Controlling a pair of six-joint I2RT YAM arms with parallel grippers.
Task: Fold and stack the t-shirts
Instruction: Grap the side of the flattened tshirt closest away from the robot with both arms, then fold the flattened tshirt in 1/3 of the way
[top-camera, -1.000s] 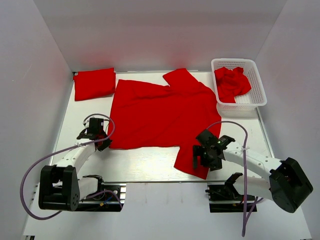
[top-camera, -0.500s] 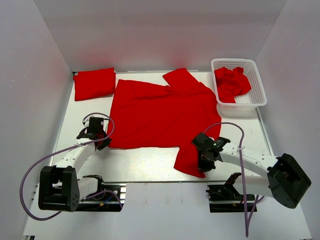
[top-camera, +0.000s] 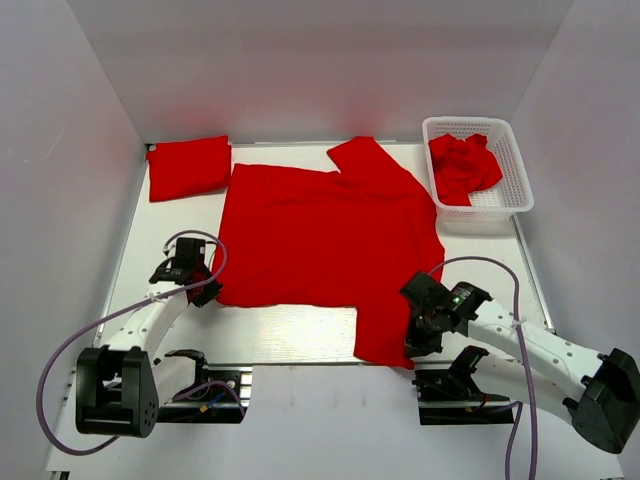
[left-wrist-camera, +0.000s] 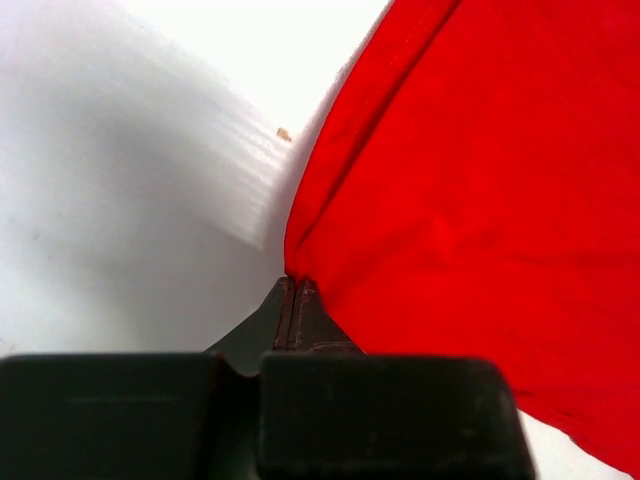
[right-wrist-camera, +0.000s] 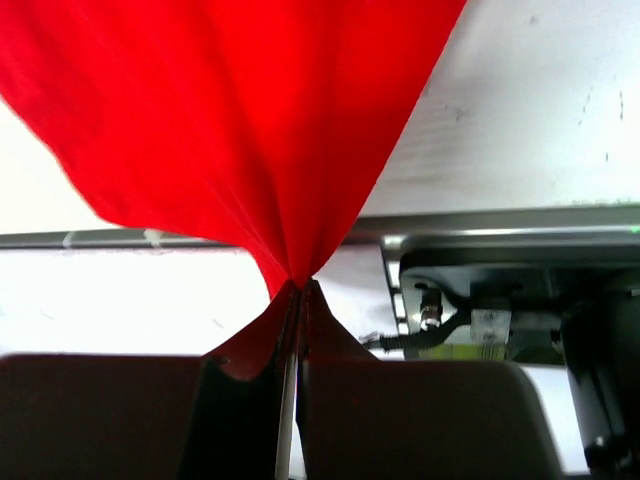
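Well in from the near edge of the table (top-camera: 290, 322), my left gripper (left-wrist-camera: 295, 292) is pinched tight on the near-left corner of the spread red t-shirt (top-camera: 320, 235). My right gripper (right-wrist-camera: 298, 292) is clamped on its near-right flap, possibly a sleeve, with the cloth bunching into the jaws. Farther out, a folded red t-shirt (top-camera: 188, 166) lies at the far-left corner, and a crumpled red t-shirt (top-camera: 462, 165) sits in the white lattice basket (top-camera: 470, 122) at far right.

I cannot tell from my top view how many t-shirts make up the crumpled red heap (top-camera: 463, 167) in the basket (top-camera: 482, 212), the right arm (top-camera: 545, 345) runs off that frame's edge, and both wrist views crop the spread t-shirt (left-wrist-camera: 480, 200).
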